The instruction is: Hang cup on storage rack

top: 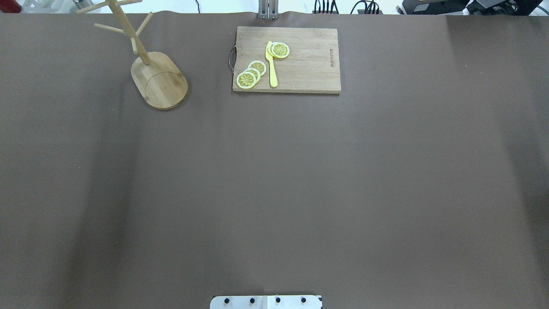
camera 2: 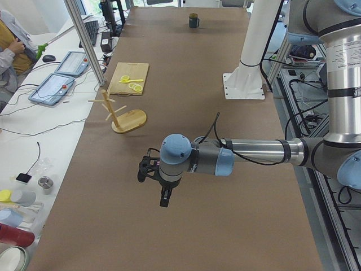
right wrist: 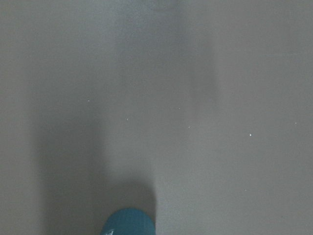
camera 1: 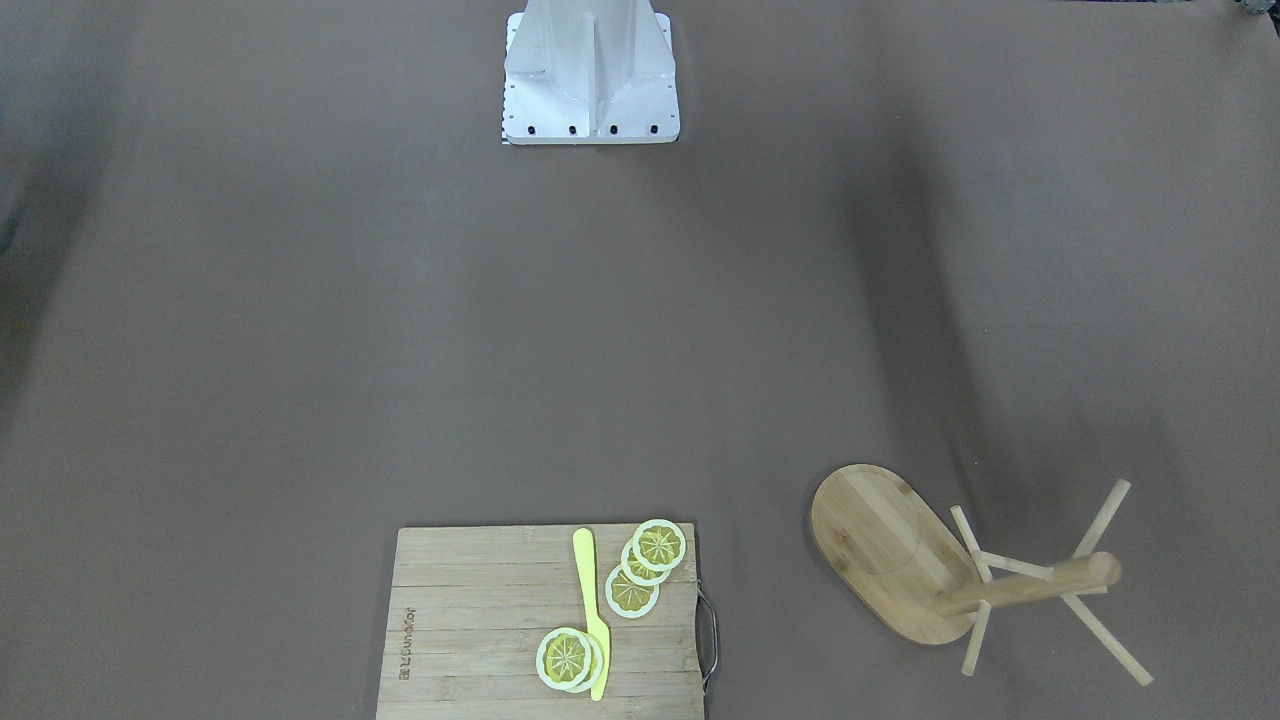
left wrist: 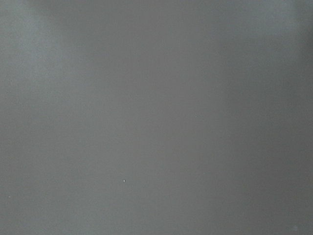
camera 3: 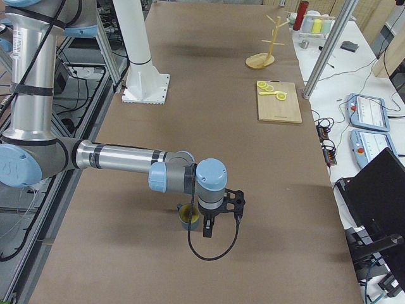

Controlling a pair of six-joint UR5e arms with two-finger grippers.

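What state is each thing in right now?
Dark slate-blue cylindrical cup: upright, not hung.
Light bamboo storage rack: upright, pegs empty.
Left end effector: cannot tell.
Right end effector: cannot tell.
Rectangular wooden cutting board: flat, holding lemon slices, yellow knife.

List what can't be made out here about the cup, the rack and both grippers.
- The cup: partly hidden by the right arm's cable in the exterior right view, tiny in the exterior left view, and cut by the bottom edge in the right wrist view.
- The left gripper and right gripper: seen only in side views, so open or shut cannot be told.
- The storage rack: its top is cut by the overhead view's upper edge.
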